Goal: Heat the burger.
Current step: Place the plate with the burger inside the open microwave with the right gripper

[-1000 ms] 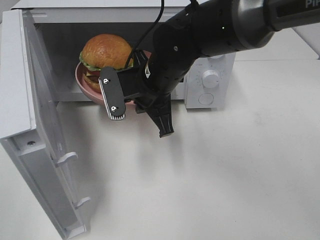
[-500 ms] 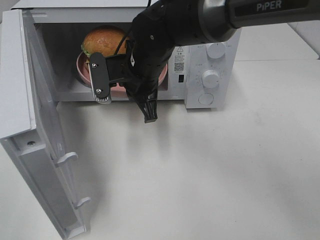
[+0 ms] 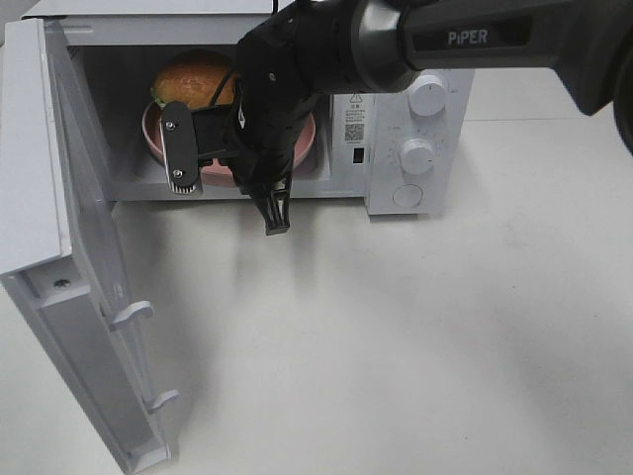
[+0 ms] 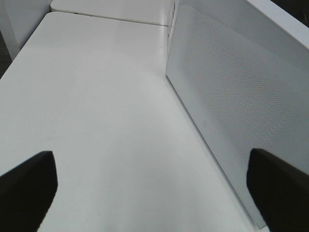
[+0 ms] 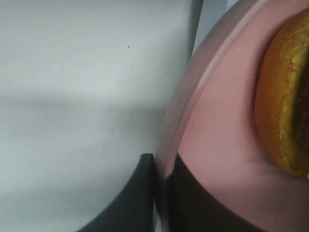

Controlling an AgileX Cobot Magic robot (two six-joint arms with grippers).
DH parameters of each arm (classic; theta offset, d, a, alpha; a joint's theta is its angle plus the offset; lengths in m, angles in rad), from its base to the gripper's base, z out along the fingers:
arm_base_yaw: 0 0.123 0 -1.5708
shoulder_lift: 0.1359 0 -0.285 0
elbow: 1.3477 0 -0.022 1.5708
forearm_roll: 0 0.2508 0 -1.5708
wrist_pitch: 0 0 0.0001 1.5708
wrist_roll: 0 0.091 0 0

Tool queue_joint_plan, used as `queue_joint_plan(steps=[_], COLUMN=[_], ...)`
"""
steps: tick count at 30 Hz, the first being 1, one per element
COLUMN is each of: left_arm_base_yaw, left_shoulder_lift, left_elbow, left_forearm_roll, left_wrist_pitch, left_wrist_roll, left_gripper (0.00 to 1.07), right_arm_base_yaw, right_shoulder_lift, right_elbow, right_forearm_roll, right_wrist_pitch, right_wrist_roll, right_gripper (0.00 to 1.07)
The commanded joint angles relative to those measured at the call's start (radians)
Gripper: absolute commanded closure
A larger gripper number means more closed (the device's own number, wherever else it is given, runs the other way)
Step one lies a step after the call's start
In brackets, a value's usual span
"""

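The burger (image 3: 186, 77) sits on a round pink plate (image 3: 151, 136) inside the open cavity of a white microwave (image 3: 415, 59), at about 11 o'clock in the high view. Only its glossy brown bun top and a fringe of green lettuce show there, because the right arm (image 3: 326, 49) crosses in front of it from 2 o'clock. The wrist view of the right gripper (image 5: 161, 174) shows its two dark fingers (image 5: 135, 193) closed together on the plate's rim, one on the outer side and one on the inner side, with the burger's orange-brown bun close by on the plate. The microwave door (image 3: 49, 198) stands swung wide open at 9 o'clock of the cavity, its inner panel facing the opening, and two white latch hooks (image 3: 134, 314) jut from its free edge. The control panel with its two knobs (image 3: 417, 155) lies at 3 o'clock of the cavity. The microwave stands on a white table (image 3: 445, 336). The left gripper (image 4: 153, 186) is outside the high view. In its own wrist view its two dark fingertips (image 4: 29, 186) stand wide apart with nothing between them, above the white table and just beside the door's perforated panel (image 4: 231, 101).
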Motion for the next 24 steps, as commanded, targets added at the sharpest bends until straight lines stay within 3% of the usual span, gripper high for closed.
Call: queue_joint_plan(steps=[1, 9, 24], left_arm_base_yaw=[0.002, 0.002, 0.002], left_shoulder_lift=[-0.016, -0.016, -0.016], left_elbow=[0.002, 0.002, 0.002], left_forearm_roll=[-0.009, -0.008, -0.004], left_wrist_pitch=[-0.009, -0.009, -0.009], left_wrist_roll=[-0.001, -0.001, -0.001], left_gripper=[0.07, 0.07, 0.07], right_arm_base_yaw=[-0.006, -0.015, -0.038], right_shoulder_lift=[0.013, 0.064, 0.086], right_elbow=[-0.062, -0.15, -0.157], right_forearm_roll=[-0.033, -0.041, -0.065], right_wrist_pitch=[-0.038, -0.033, -0.068], right_wrist_roll=[0.01, 0.031, 0.026], right_gripper=[1.07, 1.07, 1.07])
